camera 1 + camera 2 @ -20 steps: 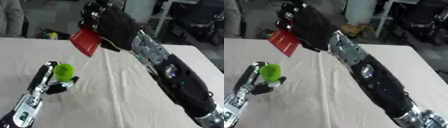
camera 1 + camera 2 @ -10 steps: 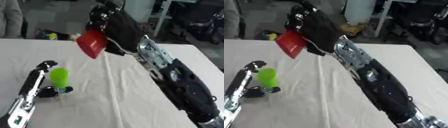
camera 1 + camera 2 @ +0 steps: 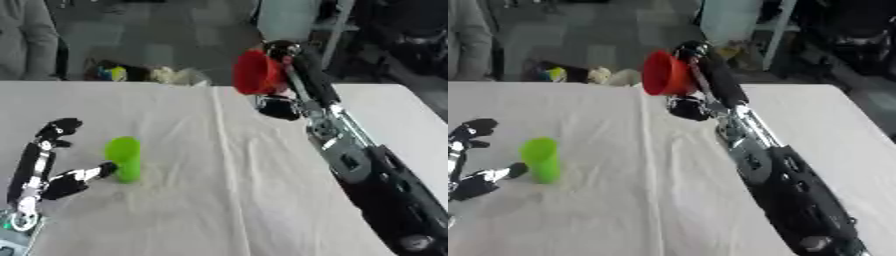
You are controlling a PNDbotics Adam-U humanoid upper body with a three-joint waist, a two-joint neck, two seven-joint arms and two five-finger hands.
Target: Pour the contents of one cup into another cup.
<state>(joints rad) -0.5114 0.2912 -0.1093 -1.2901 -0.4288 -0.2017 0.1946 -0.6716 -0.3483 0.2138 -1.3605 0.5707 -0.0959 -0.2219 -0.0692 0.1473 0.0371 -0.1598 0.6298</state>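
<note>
Right hand holds the red cup with fingers curled round it, raised high over the far edge of the table. The cup lies tipped on its side, mouth turned toward the robot's left; its inside shows and looks empty. It sits well apart from the target, up and to the right of it, so no stream could land there from this position.

Green cup stands upright on the white cloth, near the left side. Left hand brackets it: thumb tip touching or just beside the lower wall, fingers spread wide and upright beside it, not closed round it. Likely purpose: letting go of the green cup, now that it stands on the table.

Judgement: pour not aligned; red cup is being carried away from the green one.
</note>
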